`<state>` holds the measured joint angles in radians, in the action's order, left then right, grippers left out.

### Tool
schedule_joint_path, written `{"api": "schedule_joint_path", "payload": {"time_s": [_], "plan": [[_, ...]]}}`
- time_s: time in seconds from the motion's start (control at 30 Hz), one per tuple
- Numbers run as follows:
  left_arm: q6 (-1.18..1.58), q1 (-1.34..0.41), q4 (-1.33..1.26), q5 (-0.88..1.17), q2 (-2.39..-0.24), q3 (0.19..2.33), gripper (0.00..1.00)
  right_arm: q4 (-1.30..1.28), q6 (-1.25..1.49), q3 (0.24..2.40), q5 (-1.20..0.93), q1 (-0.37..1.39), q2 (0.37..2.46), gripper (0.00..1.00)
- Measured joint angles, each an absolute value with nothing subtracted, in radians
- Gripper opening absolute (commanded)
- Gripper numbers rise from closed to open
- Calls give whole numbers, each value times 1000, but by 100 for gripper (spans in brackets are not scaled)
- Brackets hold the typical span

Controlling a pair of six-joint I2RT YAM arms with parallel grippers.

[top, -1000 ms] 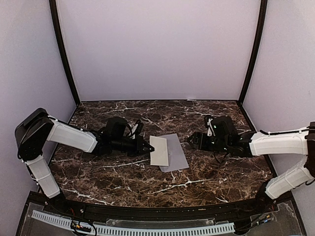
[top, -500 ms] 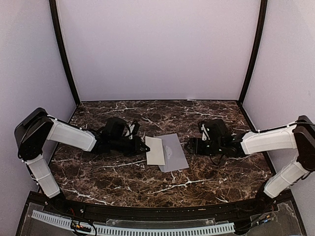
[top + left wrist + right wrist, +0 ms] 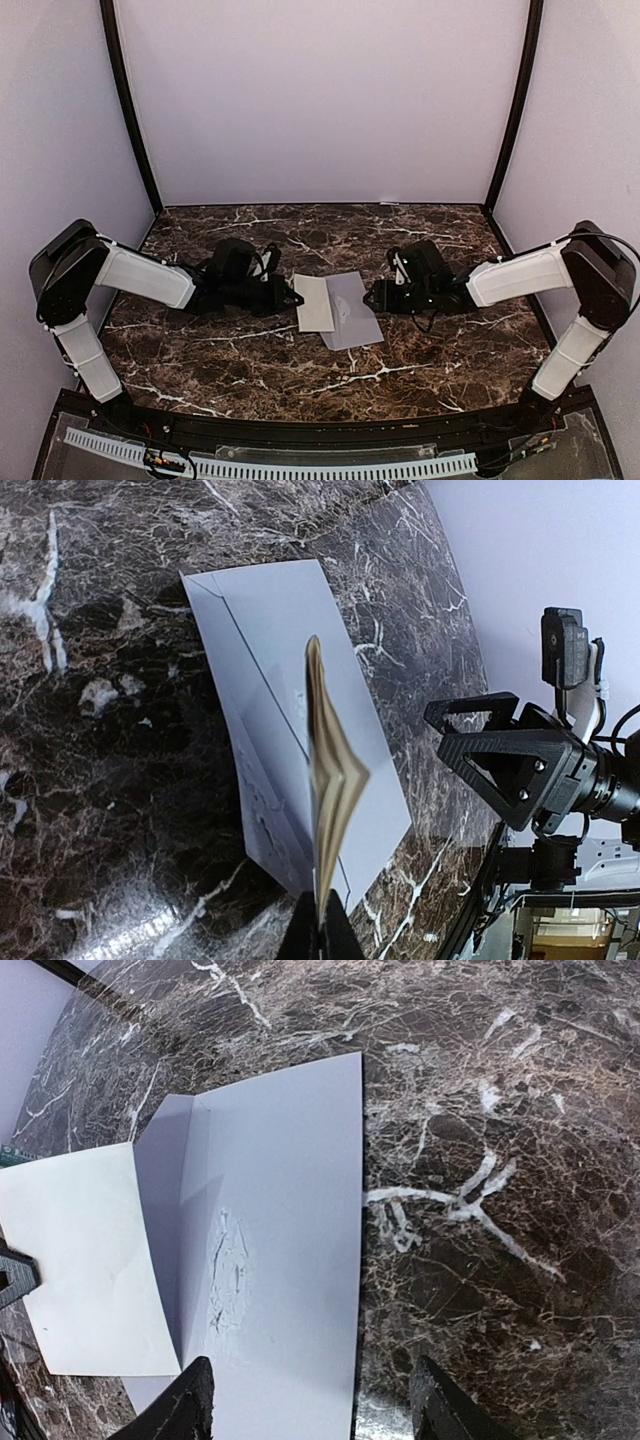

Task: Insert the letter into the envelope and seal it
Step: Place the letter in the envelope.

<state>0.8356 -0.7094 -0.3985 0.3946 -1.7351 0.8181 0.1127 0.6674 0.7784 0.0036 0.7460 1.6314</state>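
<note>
The grey envelope (image 3: 357, 314) (image 3: 285, 1210) lies flat on the marble table, its flap folded open on the left side. The cream letter (image 3: 317, 304) (image 3: 90, 1260) overlaps the envelope's left part. My left gripper (image 3: 293, 298) (image 3: 323, 932) is shut on the letter's left edge. In the left wrist view the letter (image 3: 327, 780) shows edge-on and slightly bowed above the envelope (image 3: 285, 620). My right gripper (image 3: 372, 296) (image 3: 312, 1385) is open and low at the envelope's right edge, one finger over the paper and one over the bare marble. Nothing is between its fingers.
The dark marble table (image 3: 300, 370) is enclosed by pale walls at the back and on both sides, with black corner posts (image 3: 130, 110). The arm bases stand at the near corners. A crinkled patch (image 3: 228, 1270) marks the envelope's surface.
My right gripper has moved left to the envelope's right edge and its jaws have narrowed somewhat. My left gripper has drawn the letter slightly to the left.
</note>
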Motion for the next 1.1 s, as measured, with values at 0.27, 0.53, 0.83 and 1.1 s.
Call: {"api": "schedule_joint_path", "payload": {"time_s": [0.27,0.53,0.83,1.1], "plan": [[853,-709,-411,374,-1735,792,0,136,667,787,-23,760,1671,61],[860,-709,-410,364,-1740,789,0,135,669,801,-22,781,1703,55],[872,-704,-410,355,-1769,785,0,134,675,801,-20,790,1722,50],[880,-702,-409,355,-1801,785,0,137,679,802,-18,792,1741,46]]}}
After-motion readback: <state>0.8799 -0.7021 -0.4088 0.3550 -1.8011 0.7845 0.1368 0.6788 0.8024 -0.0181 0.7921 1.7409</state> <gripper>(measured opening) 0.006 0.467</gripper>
